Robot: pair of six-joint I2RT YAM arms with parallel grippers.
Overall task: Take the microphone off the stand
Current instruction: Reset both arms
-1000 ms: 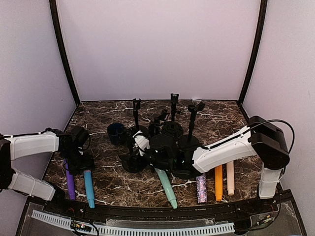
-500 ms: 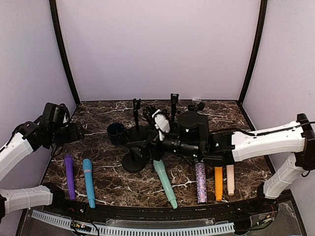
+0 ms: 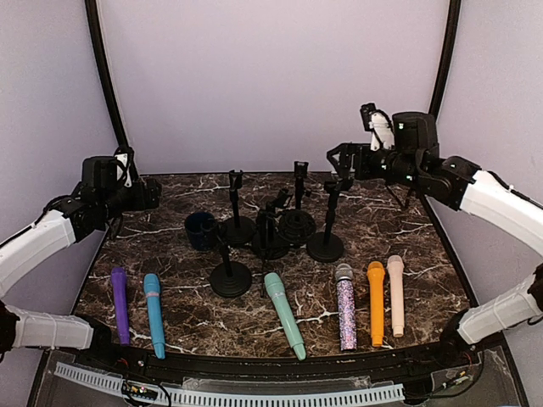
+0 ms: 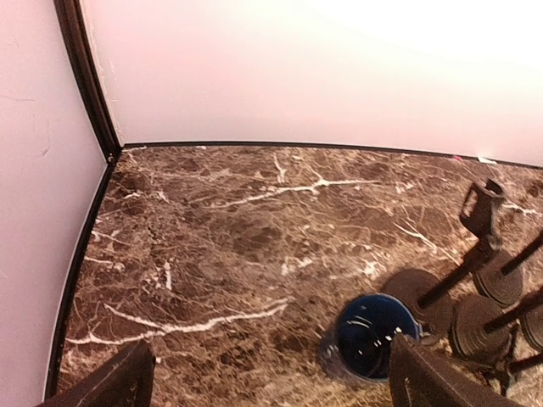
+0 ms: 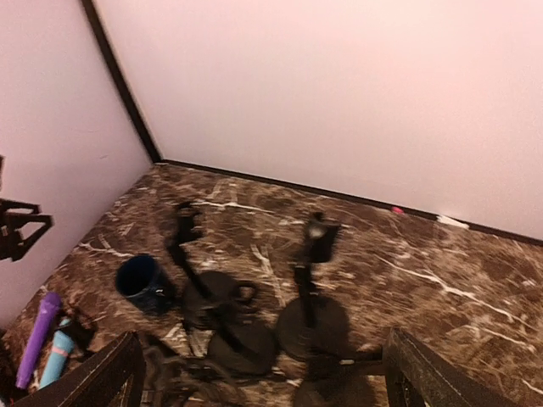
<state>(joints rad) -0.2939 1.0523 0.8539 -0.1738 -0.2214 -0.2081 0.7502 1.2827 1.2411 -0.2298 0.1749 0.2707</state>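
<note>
Several black stands point(image 3: 270, 236) cluster mid-table, their clips bare as far as I can see. Microphones lie flat along the front: purple point(image 3: 119, 303), blue point(image 3: 153, 314), mint point(image 3: 284, 314), glittery point(image 3: 346, 307), orange point(image 3: 376, 301) and cream point(image 3: 396, 292). My left gripper point(image 3: 146, 193) hangs high at the back left, open and holding nothing; its wrist view point(image 4: 271, 390) looks down on bare marble. My right gripper point(image 3: 341, 158) is raised at the back right, open and holding nothing; its view point(image 5: 263, 386) shows the stands point(image 5: 310, 297) blurred below.
A dark blue cup point(image 3: 201, 229) stands left of the stands, also the cup point(image 4: 373, 346) near my left fingers' view and the cup point(image 5: 140, 281). Pale walls close the marble table point(image 3: 399, 220) on three sides. A black rail runs along the front edge.
Both arms rose, the left from the microphones and the right from the black stands, and swung back, the left to the back left, the right to the back right. Both grippers opened wider.
</note>
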